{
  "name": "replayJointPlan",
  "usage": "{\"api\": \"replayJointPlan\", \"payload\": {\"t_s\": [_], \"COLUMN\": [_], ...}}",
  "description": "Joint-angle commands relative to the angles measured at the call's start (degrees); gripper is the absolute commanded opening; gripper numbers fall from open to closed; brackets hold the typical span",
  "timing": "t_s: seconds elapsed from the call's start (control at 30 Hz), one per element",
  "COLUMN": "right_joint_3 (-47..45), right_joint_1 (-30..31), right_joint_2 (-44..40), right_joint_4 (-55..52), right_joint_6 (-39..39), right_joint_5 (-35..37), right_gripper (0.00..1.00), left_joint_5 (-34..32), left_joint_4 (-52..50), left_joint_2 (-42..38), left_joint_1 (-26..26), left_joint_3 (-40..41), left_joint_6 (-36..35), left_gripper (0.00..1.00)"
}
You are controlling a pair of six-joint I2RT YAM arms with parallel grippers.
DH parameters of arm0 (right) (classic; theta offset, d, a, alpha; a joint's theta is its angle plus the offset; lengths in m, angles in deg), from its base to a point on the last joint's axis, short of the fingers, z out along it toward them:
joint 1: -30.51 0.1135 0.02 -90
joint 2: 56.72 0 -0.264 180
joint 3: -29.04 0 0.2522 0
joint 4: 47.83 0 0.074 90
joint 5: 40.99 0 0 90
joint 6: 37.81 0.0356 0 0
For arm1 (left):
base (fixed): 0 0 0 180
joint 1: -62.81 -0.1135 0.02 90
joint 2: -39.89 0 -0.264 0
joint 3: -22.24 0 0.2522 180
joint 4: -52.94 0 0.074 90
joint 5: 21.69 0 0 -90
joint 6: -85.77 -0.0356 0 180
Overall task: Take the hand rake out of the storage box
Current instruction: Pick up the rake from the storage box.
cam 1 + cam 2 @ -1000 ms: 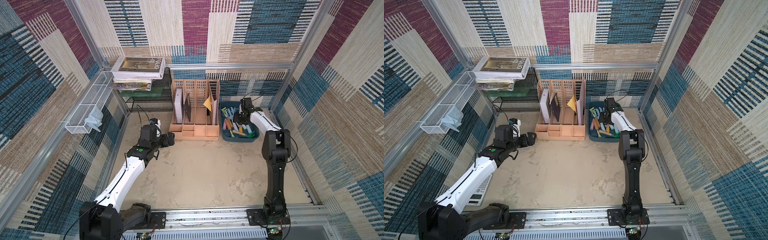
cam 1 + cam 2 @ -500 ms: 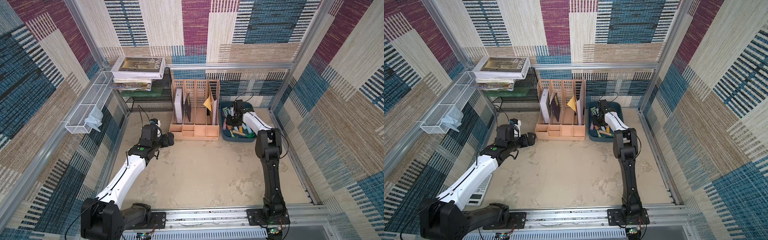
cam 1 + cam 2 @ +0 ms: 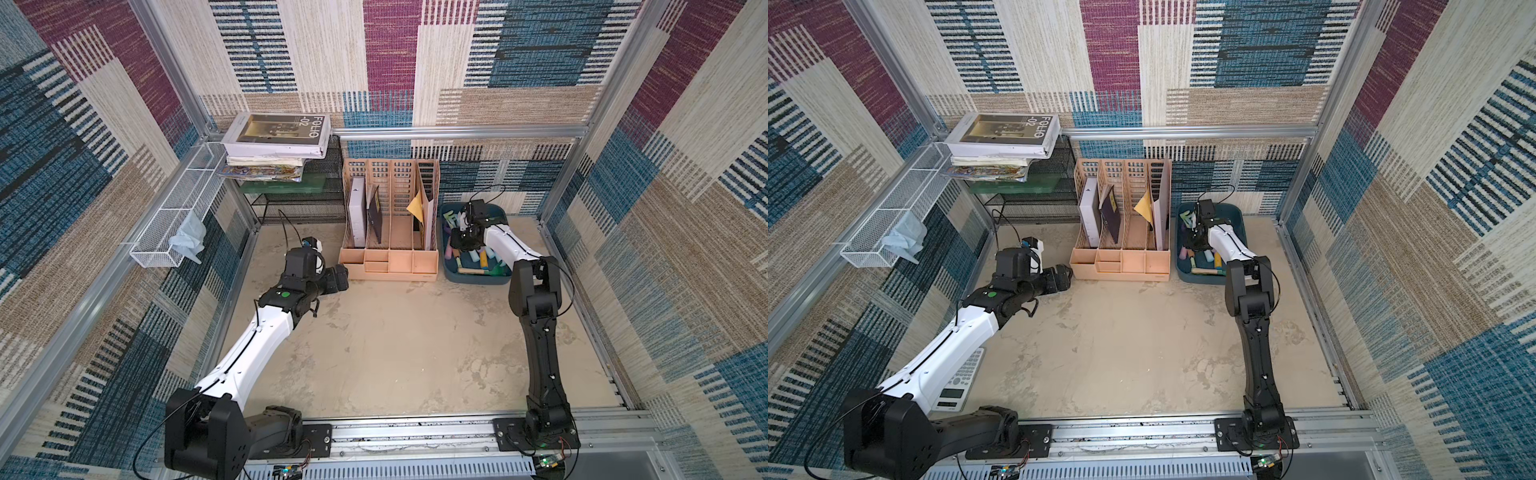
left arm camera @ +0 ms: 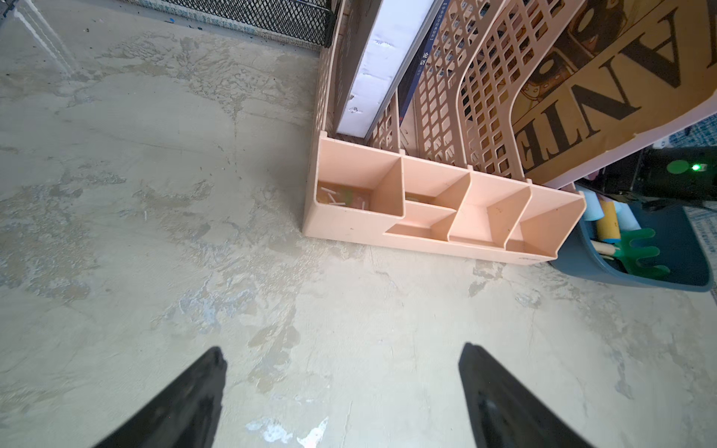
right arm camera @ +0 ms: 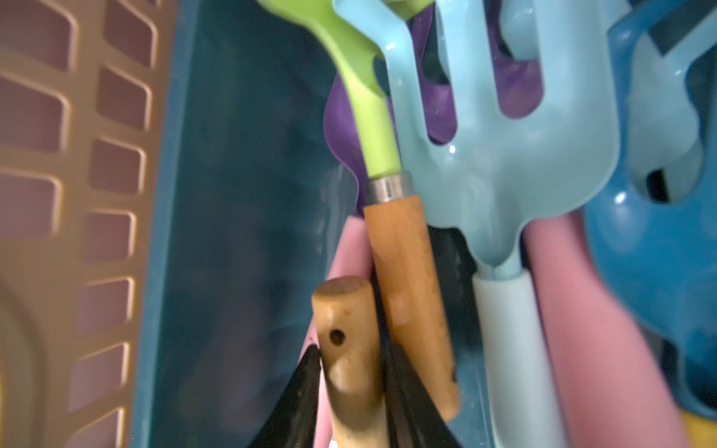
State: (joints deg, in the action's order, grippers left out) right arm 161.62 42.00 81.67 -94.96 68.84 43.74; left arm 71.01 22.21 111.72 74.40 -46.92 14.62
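Observation:
The teal-blue storage box [image 3: 473, 280] [image 3: 1200, 279] stands at the back right, full of garden tools. A dark green hand rake [image 4: 640, 252] [image 3: 498, 272] with a wooden handle lies along its front wall. My right gripper [image 3: 460, 243] [image 5: 351, 349] reaches down into the box, on the side nearest the organizer. Its fingers press both sides of a wooden handle [image 5: 349, 310] with a hole near its end. The head of that tool is hidden. Beside it lie a lime-green tool [image 5: 372, 116] and a light blue pronged tool [image 5: 500, 155]. My left gripper [image 4: 342, 351] [image 3: 338, 278] hovers open and empty over bare floor.
A peach slotted file organizer [image 3: 388, 249] stands directly left of the box. To the left of it are a black mesh shelf [image 3: 299, 199] and stacked books [image 3: 278, 137]. A white wire basket [image 3: 174, 224] hangs on the left wall. A calculator [image 3: 961, 382] lies under the left arm.
My right gripper has shifted left inside the box toward the organizer side, and its jaws have closed in onto the wooden handle. The left arm has hardly moved.

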Motion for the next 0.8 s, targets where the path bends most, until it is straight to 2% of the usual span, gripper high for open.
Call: {"api": "replayJointPlan", "payload": {"t_s": [0.0,0.27,0.43,0.6,0.77], "right_joint_3": [-1.0,0.9,5.4,11.2,12.9], "right_joint_1": [0.6,-1.9,-3.1,-3.7,-4.1], "right_joint_2": [-1.2,-2.7,1.0,5.9,8.2], "right_joint_4": [-3.1,-2.3,-2.5,-4.0,-4.0], "right_joint_6": [0.1,0.5,-0.4,-0.7,-1.0], "right_joint_5": [1.4,1.0,-1.7,-4.4,-4.9], "right_gripper": [0.32,0.35,0.38,0.33,0.34], "left_joint_5": [-0.6,-0.3,-0.3,-0.5,-0.6], "left_joint_4": [0.1,-0.3,-0.5,-0.8,-0.9], "left_joint_2": [0.3,1.1,1.5,1.9,2.6], "left_joint_1": [-0.1,0.0,0.0,-0.1,0.0], "left_joint_3": [-0.4,-0.7,-0.9,-1.2,-1.4], "left_joint_6": [-0.7,-0.5,-0.6,-0.6,-0.7], "left_gripper": [0.96,0.95,0.95,0.95,0.95]}}
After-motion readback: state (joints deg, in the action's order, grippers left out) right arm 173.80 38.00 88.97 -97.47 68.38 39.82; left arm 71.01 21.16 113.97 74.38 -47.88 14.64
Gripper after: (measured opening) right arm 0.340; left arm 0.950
